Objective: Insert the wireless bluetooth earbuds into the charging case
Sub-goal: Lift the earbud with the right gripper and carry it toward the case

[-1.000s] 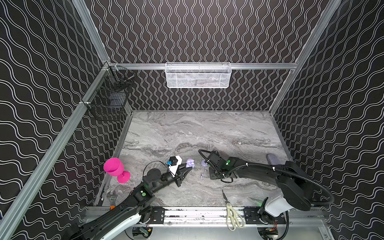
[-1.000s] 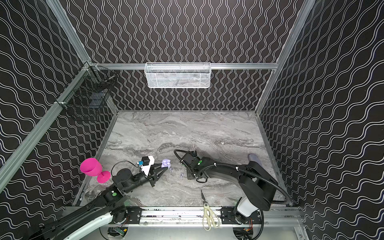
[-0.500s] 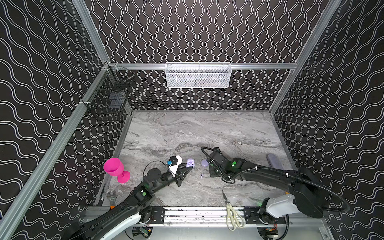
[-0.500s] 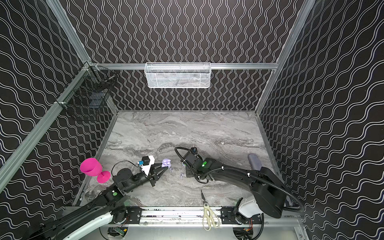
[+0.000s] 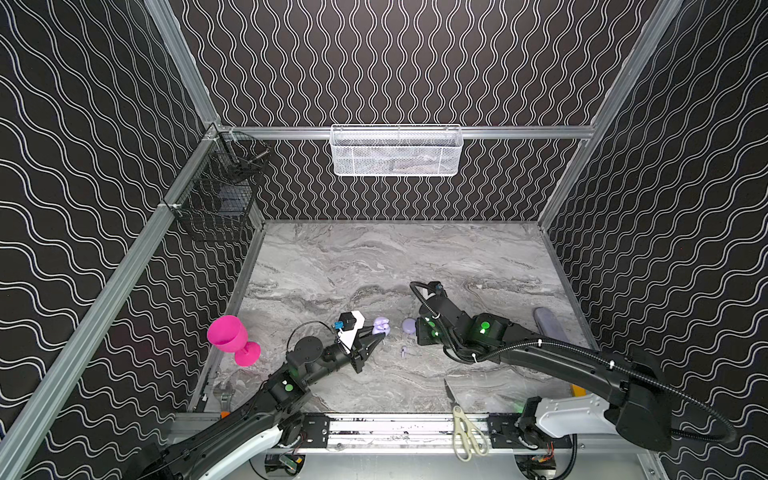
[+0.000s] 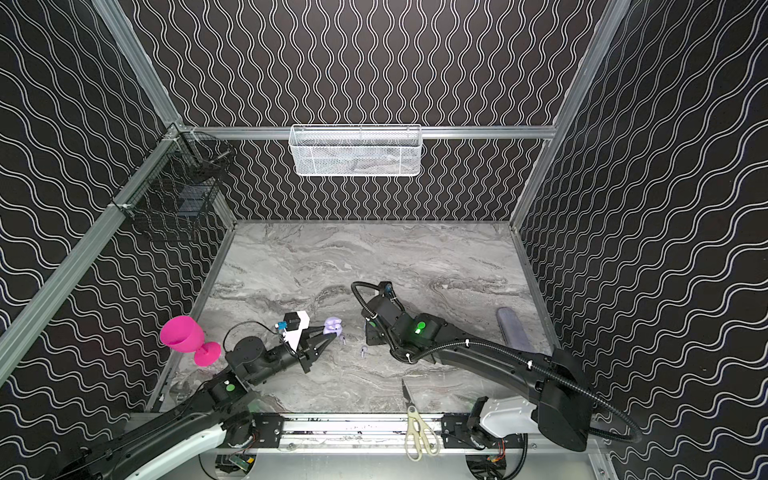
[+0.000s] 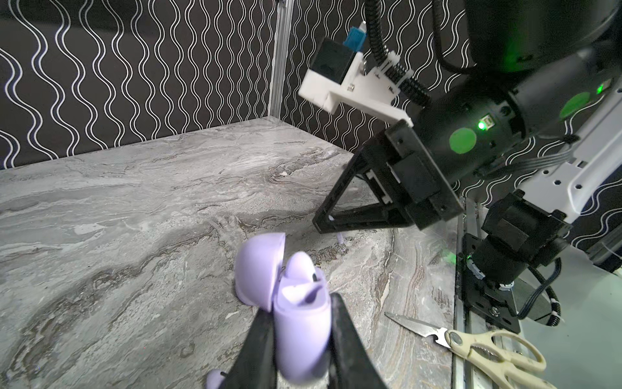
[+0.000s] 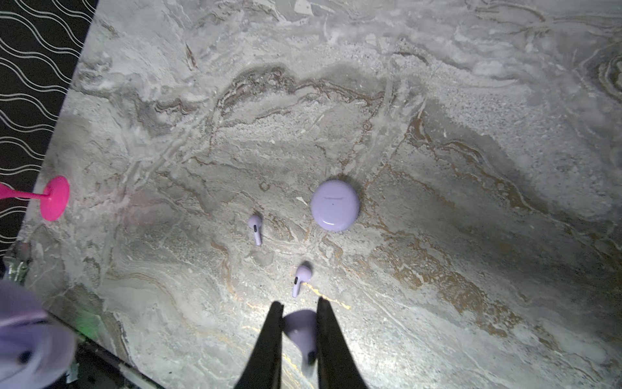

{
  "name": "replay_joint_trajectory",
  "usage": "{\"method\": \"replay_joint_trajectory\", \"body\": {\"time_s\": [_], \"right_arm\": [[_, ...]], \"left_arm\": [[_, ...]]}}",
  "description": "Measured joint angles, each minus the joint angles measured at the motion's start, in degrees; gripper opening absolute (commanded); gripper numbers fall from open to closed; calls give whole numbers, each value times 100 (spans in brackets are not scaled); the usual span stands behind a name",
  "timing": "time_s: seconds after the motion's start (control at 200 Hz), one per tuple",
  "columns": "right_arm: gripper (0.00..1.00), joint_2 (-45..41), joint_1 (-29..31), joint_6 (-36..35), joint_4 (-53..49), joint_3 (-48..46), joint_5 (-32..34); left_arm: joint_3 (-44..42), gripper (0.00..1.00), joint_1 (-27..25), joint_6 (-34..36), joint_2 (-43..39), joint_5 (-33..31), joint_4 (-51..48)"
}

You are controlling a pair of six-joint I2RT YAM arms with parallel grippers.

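My left gripper (image 7: 301, 303) is shut on the base of an open lavender charging case (image 7: 301, 333), lid tipped back; one earbud (image 7: 300, 266) sits in it. In both top views that case (image 5: 381, 326) (image 6: 332, 325) is at the left fingertips (image 5: 379, 335). My right gripper (image 8: 299, 303) is shut on a lavender earbud (image 8: 301, 331), well above the table. Two more earbuds (image 8: 255, 225) (image 8: 300, 277) lie loose on the marble ahead of it. A closed round lavender case (image 8: 335, 205) (image 5: 409, 325) lies flat beyond them.
A pink goblet (image 5: 232, 338) stands by the left wall. Scissors (image 5: 463, 428) lie at the front rail. A grey cylinder (image 5: 548, 324) lies by the right wall. A white mesh basket (image 5: 397, 150) and a black wire basket (image 5: 220, 199) hang on the walls.
The right arm's rear link has swung out to the right and its wrist has risen, still holding the earbud. The left arm and the case have stayed put.
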Motion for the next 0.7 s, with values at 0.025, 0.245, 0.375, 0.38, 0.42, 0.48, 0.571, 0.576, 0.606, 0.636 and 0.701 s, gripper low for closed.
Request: {"method": "replay_joint_trajectory", "body": {"time_s": [0.025, 0.245, 0.375, 0.38, 0.42, 0.48, 0.571, 0.576, 0.606, 0.636, 0.701], "right_arm": [[12, -9, 0, 0, 11, 15, 0], [11, -133, 120, -59, 129, 33, -20], [11, -337, 291, -188, 479, 31, 2], [11, -339, 293, -188, 490, 31, 4], [11, -376, 328, -240, 592, 28, 4], [12, -407, 376, -317, 710, 24, 2], [12, -448, 474, -387, 907, 7, 24], [12, -450, 479, -391, 914, 4, 24], [12, -472, 522, -446, 984, -11, 26], [12, -494, 564, -503, 1058, -22, 31], [12, -551, 645, -555, 1231, -74, 50]], "left_arm": [[0, 15, 0, 0, 7, 0, 2], [0, 15, 0, 0, 50, 2, 11], [0, 15, 0, 0, 11, 2, 11], [0, 15, 0, 0, 9, 2, 11], [0, 15, 0, 0, 4, 2, 9], [0, 15, 2, 0, -4, 2, 9], [0, 15, 2, 0, -9, 0, 9], [0, 15, 2, 0, -9, 0, 9], [0, 15, 4, 0, -7, 2, 9], [0, 15, 4, 0, -7, 2, 9], [0, 15, 4, -2, 0, 2, 9]]}}
